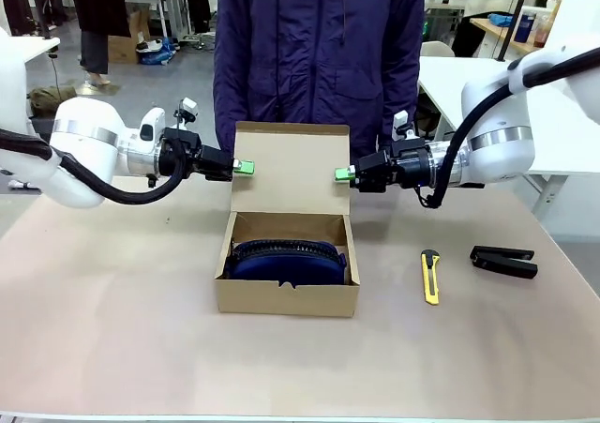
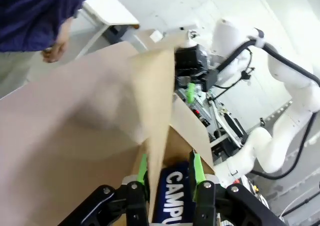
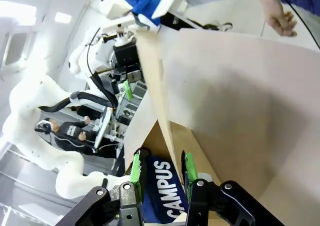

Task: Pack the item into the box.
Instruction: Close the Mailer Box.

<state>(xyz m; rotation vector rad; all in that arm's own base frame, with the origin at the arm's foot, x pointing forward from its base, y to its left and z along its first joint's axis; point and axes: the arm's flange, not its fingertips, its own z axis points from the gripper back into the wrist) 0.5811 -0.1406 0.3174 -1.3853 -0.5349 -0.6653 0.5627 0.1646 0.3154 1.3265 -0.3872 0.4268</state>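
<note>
We see the navy-blue pouch (image 1: pixel 286 259) lying inside the box (image 1: pixel 286 298), which sits at the middle of the counter (image 1: pixel 112 329). The pouch's long axis runs from the robot's left to its right, parallel to the box's front wall, and it reaches nearly from 1 side wall to the other. A toothed zipper line curves along its top edge. The fabric looks soft and rounded, sagging a little against the cardboard. In the right wrist view, white capital letters on the pouch read "CAMPUS"; in the left wrist view we read "CAMPU", with the rest hidden by a finger.

The box is plain brown cardboard, shallow and rectangular, with a small notch in its front wall. Its hinged lid (image 1: pixel 291 165) stands upright at the back, on the person's side.

The left claw (image 1: pixel 244 168) is at the lid's left edge and the right claw (image 1: pixel 344 173) at its right edge. In each wrist view the 2 green pads stand apart, with the thin cardboard edge passing between them; both claws are spread rather than pressed onto the lid.

To the right of the box lie a yellow and black utility knife (image 1: pixel 430 277), pointing toward and away from the robot, and beside it a black stapler (image 1: pixel 504 262) lying crosswise. A person (image 1: pixel 319 48) in a dark blue jacket stands behind the box.
</note>
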